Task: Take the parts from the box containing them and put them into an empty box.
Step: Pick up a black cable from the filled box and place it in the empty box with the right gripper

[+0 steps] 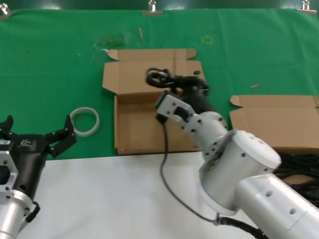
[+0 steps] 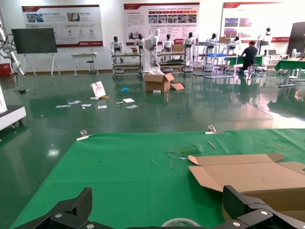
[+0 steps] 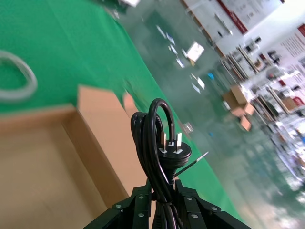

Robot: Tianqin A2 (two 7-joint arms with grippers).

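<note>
My right gripper (image 1: 175, 85) is shut on a black bundled power cable (image 1: 157, 77) and holds it in the air over the back of the empty box (image 1: 137, 132), near its raised lid. A small round hole pierces that lid's right tab. In the right wrist view the cable's loop and plug (image 3: 173, 150) stick out past the gripper (image 3: 163, 191), with the empty box's floor (image 3: 38, 167) beneath. The box containing the parts (image 1: 271, 122) lies at the right, with more black cables (image 1: 300, 167) in it, partly hidden by my right arm. My left gripper (image 1: 56, 140) waits open at the lower left.
A white translucent ring (image 1: 84, 121) lies on the green cloth left of the empty box, just beyond the open left gripper (image 2: 159, 205); the same ring (image 2: 181, 222) shows there. White table surface runs along the front. The box lid (image 2: 248, 174) stands to one side.
</note>
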